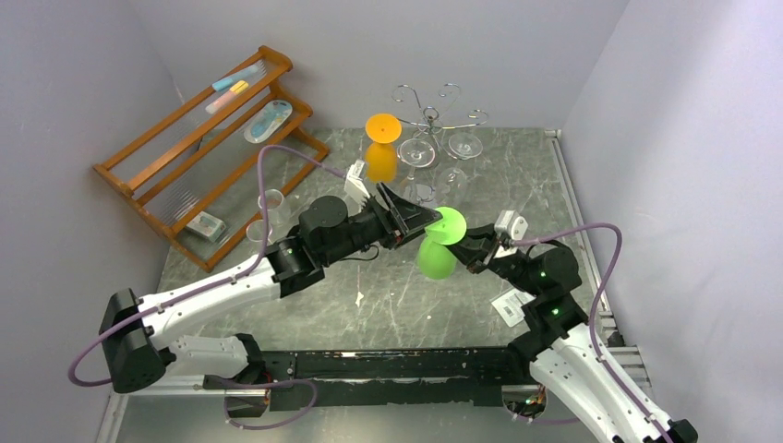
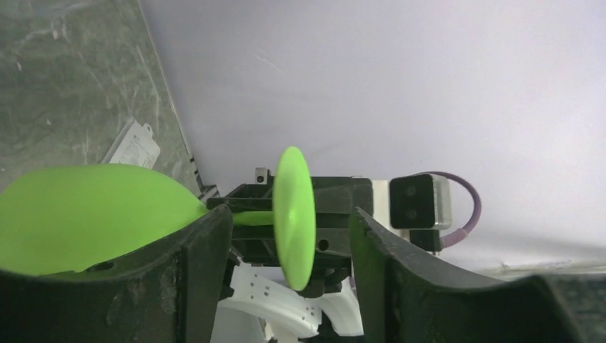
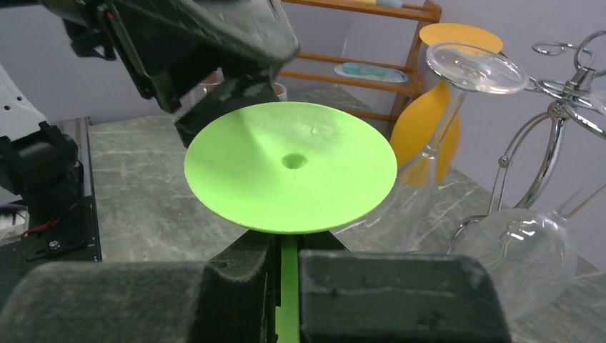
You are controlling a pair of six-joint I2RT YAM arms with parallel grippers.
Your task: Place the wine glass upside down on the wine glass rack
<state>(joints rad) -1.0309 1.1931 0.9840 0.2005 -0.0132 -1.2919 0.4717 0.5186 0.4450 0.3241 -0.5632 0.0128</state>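
The green wine glass (image 1: 436,258) hangs in mid-air over the middle of the table (image 1: 305,305), well short of the rack (image 1: 434,115) at the back. The right gripper (image 3: 288,257) is pinched tight on the stem (image 3: 288,286). The left gripper (image 2: 289,218) is spread, one finger on each side of the round foot (image 3: 289,168), with daylight showing on both sides. It looks like a hand-over.

The left pads should probably meet the foot flat and square before the right lets go. A skewed pinch on that thin disc could let the glass swing. After that comes the carry, bowl down, to a free loop.

Which loop is free is hard to say. An orange glass (image 1: 381,138) and clear glasses (image 1: 417,152) crowd the wires, and the clear ones blur into the chrome. The bowl (image 2: 86,214) is cut off in the left wrist view and hidden under the fingers in the right wrist view.
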